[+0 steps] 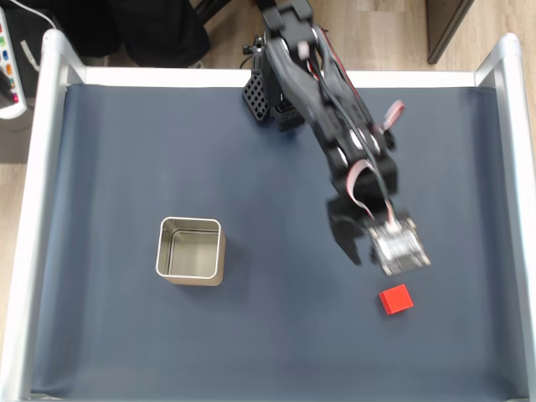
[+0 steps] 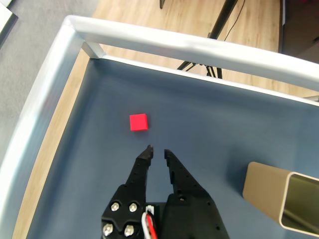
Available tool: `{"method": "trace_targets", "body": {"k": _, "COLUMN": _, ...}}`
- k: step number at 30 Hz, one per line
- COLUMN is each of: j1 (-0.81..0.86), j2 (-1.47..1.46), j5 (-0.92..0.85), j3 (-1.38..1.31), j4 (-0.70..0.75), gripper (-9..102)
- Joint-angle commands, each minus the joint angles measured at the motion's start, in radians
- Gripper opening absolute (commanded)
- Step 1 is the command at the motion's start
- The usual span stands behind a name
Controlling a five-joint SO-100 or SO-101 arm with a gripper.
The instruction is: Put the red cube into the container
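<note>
My gripper (image 2: 158,152) hangs above the dark mat (image 2: 209,129) with its two fingers nearly together, only a narrow gap between the tips, and nothing is held. The red cube (image 2: 138,122) lies on the mat just ahead of the tips and a little to the left in the wrist view, so I judge I must open and reach forward. The tin (image 1: 191,250) stands well apart, to the left in the fixed view, and it is empty.
</note>
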Motion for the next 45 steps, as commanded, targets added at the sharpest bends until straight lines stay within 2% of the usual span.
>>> {"method": "trace_targets", "body": {"k": 1, "j1": -0.009, "j2": -0.092, "j5": 0.0, "j3": -0.104, "j4": -0.031, "gripper": 14}}
{"method": "trace_targets", "body": {"k": 6, "j1": -0.009, "j2": -0.247, "j5": -0.043, "j3": -0.146, "j4": -0.048, "gripper": 26}}
{"method": "trace_targets", "body": {"k": 14, "j1": -0.038, "j2": -0.423, "j5": -0.097, "j3": -0.166, "j4": -0.284, "gripper": 30}}
{"method": "trace_targets", "body": {"k": 29, "j1": -0.074, "j2": -0.592, "j5": -0.075, "j3": -0.325, "j4": -0.298, "gripper": 29}}
{"method": "trace_targets", "body": {"k": 40, "j1": -0.055, "j2": -0.627, "j5": -0.083, "j3": -0.327, "j4": -0.319, "gripper": 25}}
{"method": "trace_targets", "body": {"k": 42, "j1": -0.051, "j2": -0.632, "j5": -0.086, "j3": -0.327, "j4": -0.325, "gripper": 22}}
{"method": "trace_targets", "body": {"k": 45, "j1": -0.046, "j2": -0.634, "j5": -0.109, "j3": -0.327, "j4": -0.327, "gripper": 9}}
